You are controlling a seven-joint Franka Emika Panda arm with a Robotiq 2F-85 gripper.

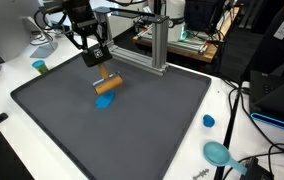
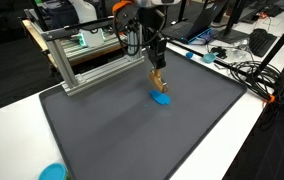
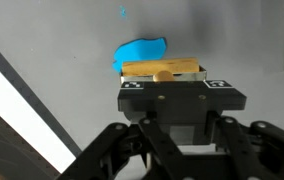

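The roller (image 3: 162, 70) is pale wood, smooth and matt. The blue piece (image 3: 140, 52) looks like flattened modelling dough. The mat (image 1: 152, 120) is dark grey, matt and finely textured; the frame (image 2: 92, 62) is bare, dull-sheen metal.

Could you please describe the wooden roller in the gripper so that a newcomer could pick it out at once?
Start with the large dark grey mat. Over it, the black gripper is shut on a short wooden roller, which hangs tilted just above a small flat blue piece. The roller is the only tan, wooden thing over the mat, while the small items around it are blue.
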